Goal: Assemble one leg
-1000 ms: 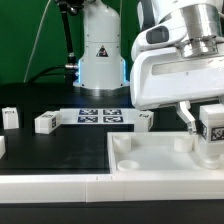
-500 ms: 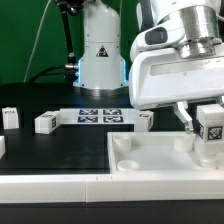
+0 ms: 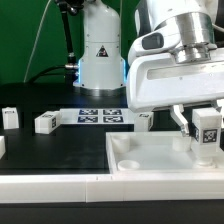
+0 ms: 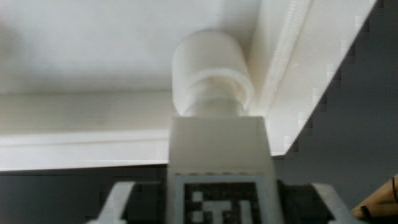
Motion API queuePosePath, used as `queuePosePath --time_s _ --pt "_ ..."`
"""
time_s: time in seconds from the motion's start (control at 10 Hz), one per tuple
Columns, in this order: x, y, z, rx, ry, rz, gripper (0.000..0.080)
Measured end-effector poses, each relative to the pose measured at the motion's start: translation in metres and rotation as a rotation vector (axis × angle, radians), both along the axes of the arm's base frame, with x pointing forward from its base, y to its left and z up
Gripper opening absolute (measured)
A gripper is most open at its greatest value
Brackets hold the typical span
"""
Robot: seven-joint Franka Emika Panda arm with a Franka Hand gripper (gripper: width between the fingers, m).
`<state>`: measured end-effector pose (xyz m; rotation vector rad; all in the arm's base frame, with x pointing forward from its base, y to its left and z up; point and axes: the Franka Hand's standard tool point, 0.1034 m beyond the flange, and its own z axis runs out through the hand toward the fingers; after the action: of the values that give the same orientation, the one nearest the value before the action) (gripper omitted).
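Black table (image 3: 60,140) fills the middle band of the exterior frame. A white ledge (image 3: 50,190) runs along the bottom edge.

Tabletop (image 3: 160,168) lies flat at lower right, raised rim all round, with a round socket (image 3: 129,160) in its near corner on the exterior view's left. In the wrist view its rim and inner surface (image 4: 80,60) sit just past the leg's end.

Arm base (image 3: 100,50) stands at upper centre, behind the table. My wrist housing (image 3: 175,70) takes up the upper right, hanging over the tabletop's far right part.

Marker board (image 3: 100,115) lies flat at centre, in front of the base.

Pincer (image 3: 206,128) is clamped on the leg (image 3: 207,142). In the wrist view the fingers (image 4: 125,205) flank it on both sides with no gap showing. Leg is upright at right of the exterior frame, over the tabletop's near corner on the exterior view's right, with its tag (image 3: 208,121) facing the camera. Wrist view: leg (image 4: 221,150) runs out from the pincer (image 4: 219,208) and its rounded end points at the tabletop, close to the rim. Can't tell whether the end touches the tabletop or sits in a socket.

Spare legs (image 3: 45,122) lie loose on the table. One is left of the marker board, one farther left (image 3: 10,116), and one just right of the board (image 3: 145,119).
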<state>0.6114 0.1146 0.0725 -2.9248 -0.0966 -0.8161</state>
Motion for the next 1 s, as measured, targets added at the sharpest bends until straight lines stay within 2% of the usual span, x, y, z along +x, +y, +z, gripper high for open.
queuePosePath --time_s 0.2,0.4,0.7,0.8,0.9,1.0 --pt "-0.001 0.000 0.000 0.000 0.001 0.000 0.0288" --pt "0.000 0.002 -0.011 -0.001 -0.005 0.001 0.0288" --pt "0.001 0.002 -0.010 -0.005 -0.027 0.002 0.0288" --pt "0.001 0.002 -0.011 -0.005 -0.026 0.003 0.0345" --pt "0.001 0.002 -0.011 -0.005 -0.026 0.003 0.0480" --pt "0.001 0.002 -0.011 -0.005 -0.026 0.003 0.0480"
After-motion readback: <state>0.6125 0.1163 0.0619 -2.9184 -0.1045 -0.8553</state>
